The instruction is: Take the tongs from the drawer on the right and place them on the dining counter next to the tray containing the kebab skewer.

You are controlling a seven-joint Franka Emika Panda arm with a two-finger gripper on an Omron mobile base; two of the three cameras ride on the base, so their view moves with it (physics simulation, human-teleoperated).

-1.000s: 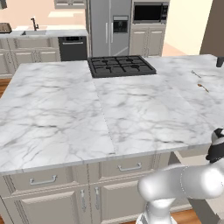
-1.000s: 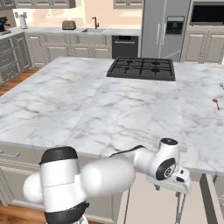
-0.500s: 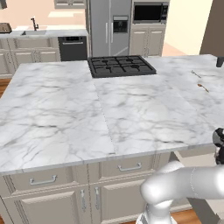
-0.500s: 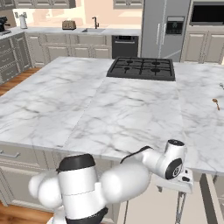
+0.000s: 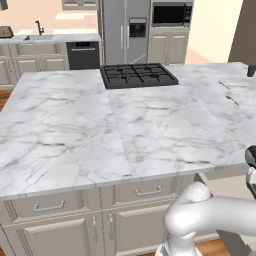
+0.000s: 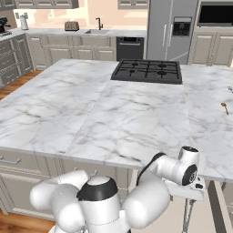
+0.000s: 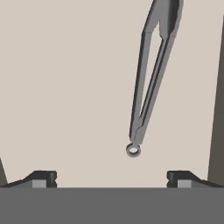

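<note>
Hand view: tongs (image 7: 151, 83) lie on the drawer (image 7: 65, 87) floor, ring end at 6 o'clock, arms running to 12.
Gripper: gripper (image 7: 112, 177) gapes wide, holding nothing, poised over the ring end.
Change: the arm has swung lower under the worktop (image 6: 113, 113) edge since earlier; descent seems far from finished, grasp probably after that.
Unchanged: worktop scene steady.

Tongs (image 7: 151, 83) lying on the drawer's (image 7: 65, 87) pale floor, ringed joint at 6 o'clock, arms running toward 12–1 o'clock. Gripper (image 7: 111, 177) spread wide below, touching nothing.
</note>
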